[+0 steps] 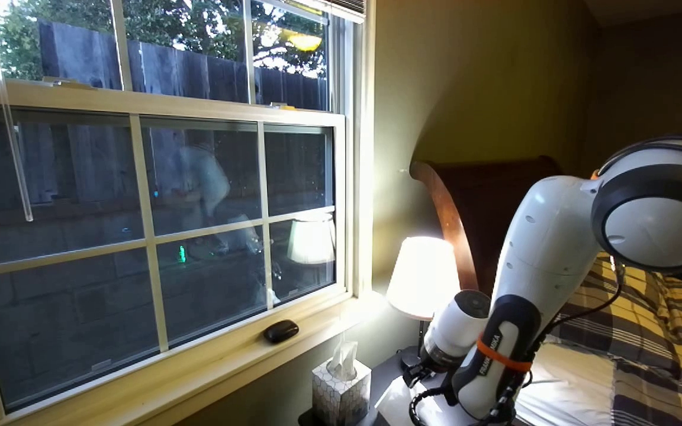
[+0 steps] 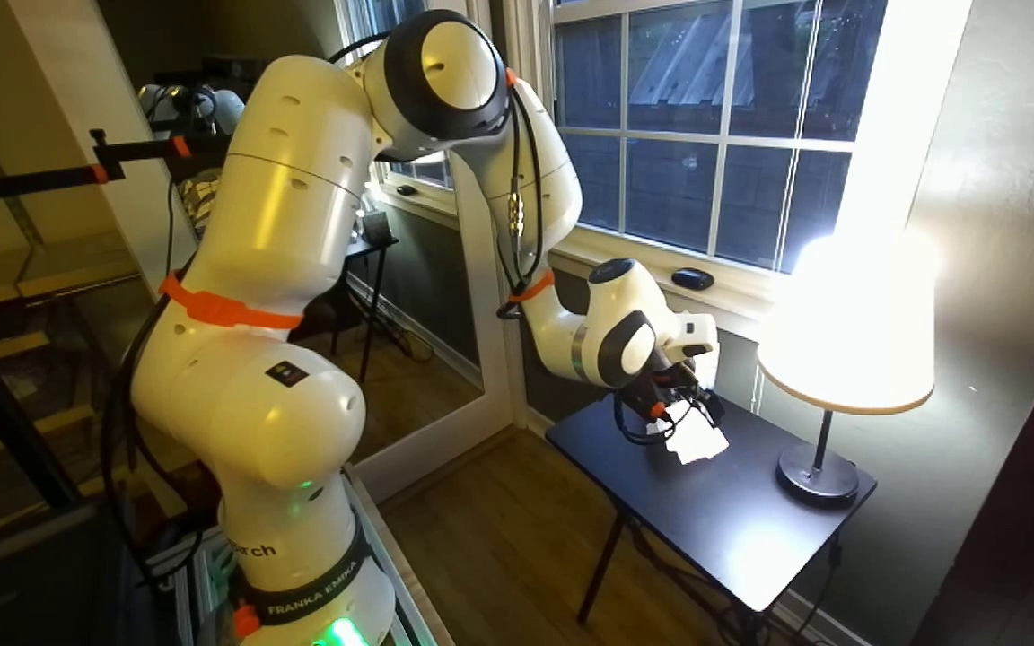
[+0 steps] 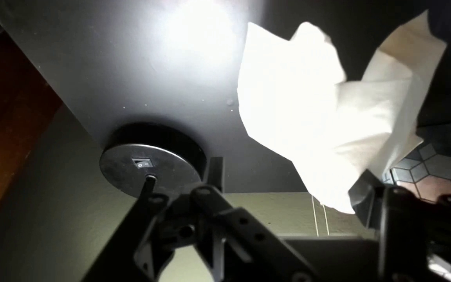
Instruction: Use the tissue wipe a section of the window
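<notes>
The tissue [image 3: 307,102] is a crumpled white sheet over the dark table, brightly lit in the wrist view. It also shows in both exterior views, below the gripper [image 2: 695,438] and beside it [image 1: 397,402]. My gripper [image 3: 291,182] is open, its fingers wide apart. The tissue's lower end lies between them, close to the right-hand finger; I cannot tell if they touch. In the exterior views the gripper [image 2: 689,405] points down at the table, its fingers partly hidden. The white-barred window [image 1: 147,239] is apart from the gripper, above the sill; it also shows here [image 2: 720,139].
A lit lamp [image 1: 424,275] stands on the small black table [image 2: 768,538]; its round base [image 3: 151,168] is left of the gripper in the wrist view. A hexagon-patterned tissue carton [image 1: 341,393] stands near the tissue. A black mouse [image 1: 280,331] lies on the sill. A bed [image 1: 631,319] is behind the arm.
</notes>
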`<state>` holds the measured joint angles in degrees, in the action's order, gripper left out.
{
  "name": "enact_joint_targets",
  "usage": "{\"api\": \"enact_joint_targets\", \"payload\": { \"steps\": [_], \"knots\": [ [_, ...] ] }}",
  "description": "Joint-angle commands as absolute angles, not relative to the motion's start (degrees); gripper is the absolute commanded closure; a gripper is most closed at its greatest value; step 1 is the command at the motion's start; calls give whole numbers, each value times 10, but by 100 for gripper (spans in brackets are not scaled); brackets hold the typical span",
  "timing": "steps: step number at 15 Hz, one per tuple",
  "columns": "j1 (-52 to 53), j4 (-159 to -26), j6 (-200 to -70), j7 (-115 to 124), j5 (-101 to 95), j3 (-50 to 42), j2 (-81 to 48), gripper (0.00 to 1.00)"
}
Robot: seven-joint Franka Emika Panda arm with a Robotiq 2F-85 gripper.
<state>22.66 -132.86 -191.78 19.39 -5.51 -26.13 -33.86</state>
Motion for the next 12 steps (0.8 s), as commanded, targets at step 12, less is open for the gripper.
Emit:
{"api": "enact_joint_targets", "payload": {
  "steps": [12],
  "knots": [
    [125, -1347, -1801, 129, 22, -191, -252, 0]
  ]
}}
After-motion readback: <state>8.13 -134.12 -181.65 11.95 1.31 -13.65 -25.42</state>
